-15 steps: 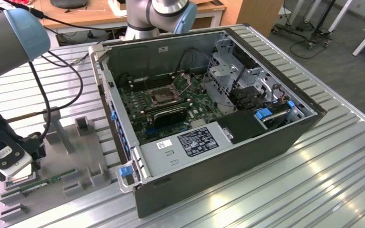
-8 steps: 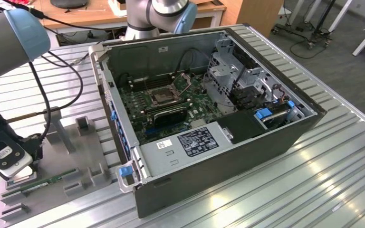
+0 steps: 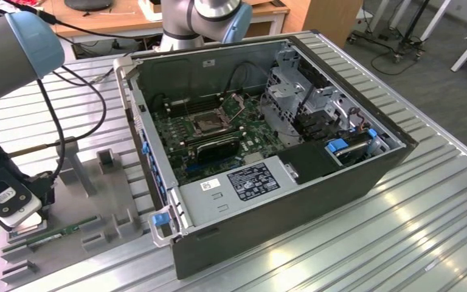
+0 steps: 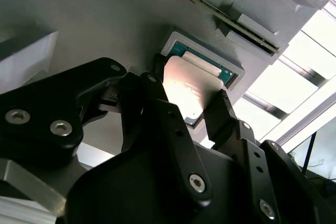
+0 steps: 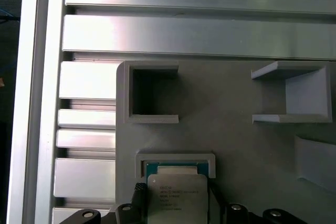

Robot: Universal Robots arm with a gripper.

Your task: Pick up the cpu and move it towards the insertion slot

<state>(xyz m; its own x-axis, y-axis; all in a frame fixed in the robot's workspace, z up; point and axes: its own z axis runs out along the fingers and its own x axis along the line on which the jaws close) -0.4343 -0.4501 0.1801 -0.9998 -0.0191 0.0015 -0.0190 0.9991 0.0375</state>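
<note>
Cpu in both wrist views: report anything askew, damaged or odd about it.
Nothing stands out. The cpu lies flat and square in the pocket of its grey holder, with no visible damage; the gripper is right at it.

— What carries everything here?
— A ribbed aluminium table [image 3: 436,201].
— And directly on it?
— An open computer case [image 3: 298,201] near the middle. A grey fixture plate [image 3: 95,207] lies flat on the slats just beside it, toward the exterior view's left.
</note>
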